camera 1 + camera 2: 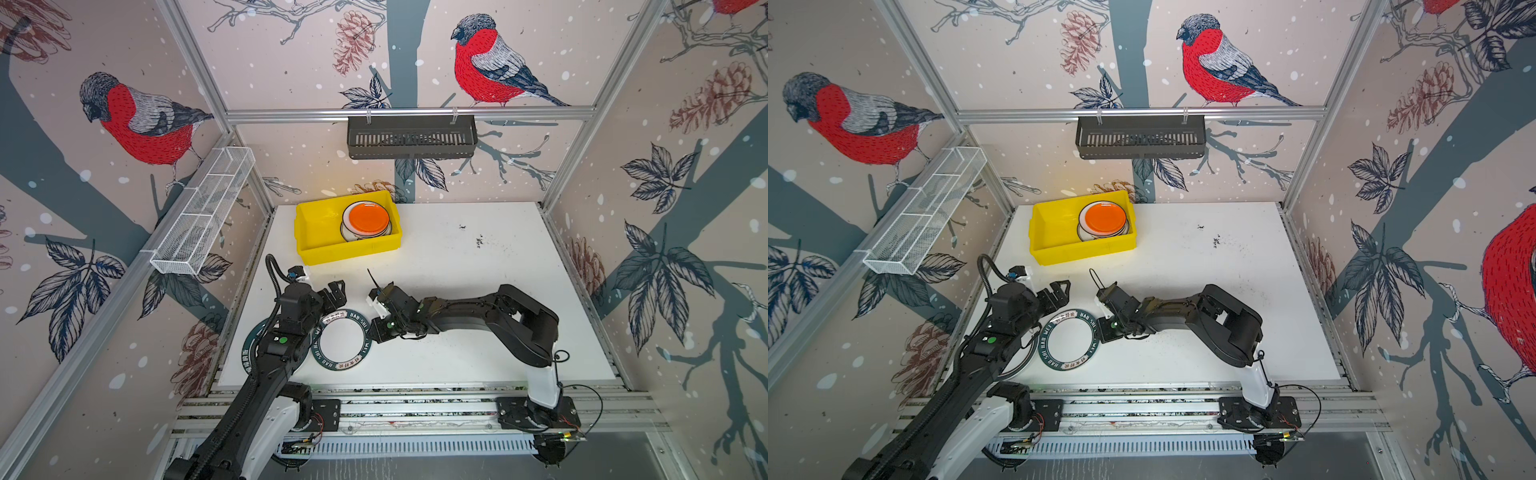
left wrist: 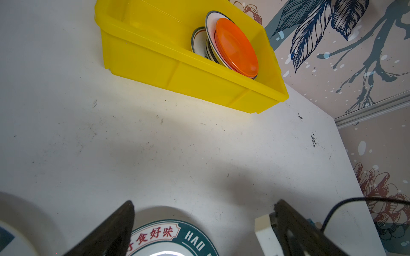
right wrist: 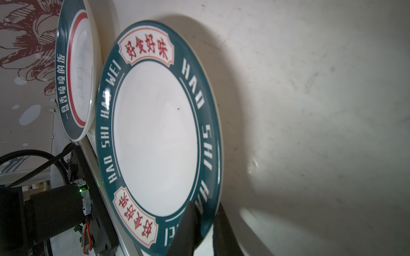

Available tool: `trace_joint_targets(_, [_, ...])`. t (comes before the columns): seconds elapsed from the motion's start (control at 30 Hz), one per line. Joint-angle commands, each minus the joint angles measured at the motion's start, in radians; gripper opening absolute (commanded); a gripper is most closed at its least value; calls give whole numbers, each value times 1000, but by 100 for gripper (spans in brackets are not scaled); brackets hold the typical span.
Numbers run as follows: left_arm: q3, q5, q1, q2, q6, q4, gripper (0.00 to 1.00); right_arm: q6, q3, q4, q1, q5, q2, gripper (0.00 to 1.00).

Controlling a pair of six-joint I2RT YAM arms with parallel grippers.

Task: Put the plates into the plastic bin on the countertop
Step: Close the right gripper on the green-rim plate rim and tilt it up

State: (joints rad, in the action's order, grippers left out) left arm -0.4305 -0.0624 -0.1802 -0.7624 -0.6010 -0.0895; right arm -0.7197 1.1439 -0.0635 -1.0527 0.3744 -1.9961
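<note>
Grip: right gripper (image 3: 205, 221) pinches the right-hand rim of the lettered plate (image 1: 340, 340), one finger over the green band and one under it.
Idle pincer: left gripper (image 1: 334, 296) is spread wide and empty above the same plate's far rim.
Plate position: low at the front of the countertop (image 1: 478, 291). A second plate (image 1: 248, 345) sits just beside it, partly under the left arm (image 1: 266, 374).
Bearing: plastic bin (image 1: 316, 232) lies beyond the pinch, toward the far left. Its long axis runs across the table. The left arm looks nearer to it.
Surface: flat, white, specked, and bare between plate and bin.
Room: a stack topped by the orange plate (image 1: 368, 218) fills the bin's right half. The left half is bare.
</note>
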Motion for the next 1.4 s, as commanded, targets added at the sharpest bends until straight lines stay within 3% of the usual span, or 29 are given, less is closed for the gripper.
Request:
trace_joint_targets(0.0, [1,-7,1,2,1,26,98,-8,-12,9,7,-22,2,12])
trace_joint_targets(0.17, [3,-7,1,3,2,22,98,-21,-31,-4,17,-36,17,6])
trace_joint_targets(0.5, [-11,-36,1,-27,18,33,98,-73,-136,-76,74,-54,117,3])
trace_joint_targets(0.77, [-16,-96,-2,-27,53,75,98,-104,-258,-111,155,-86,289,3])
trace_joint_targets(1.37, [-10,-214,-93,-164,-45,289,95,-220,-552,-177,394,-158,739,2])
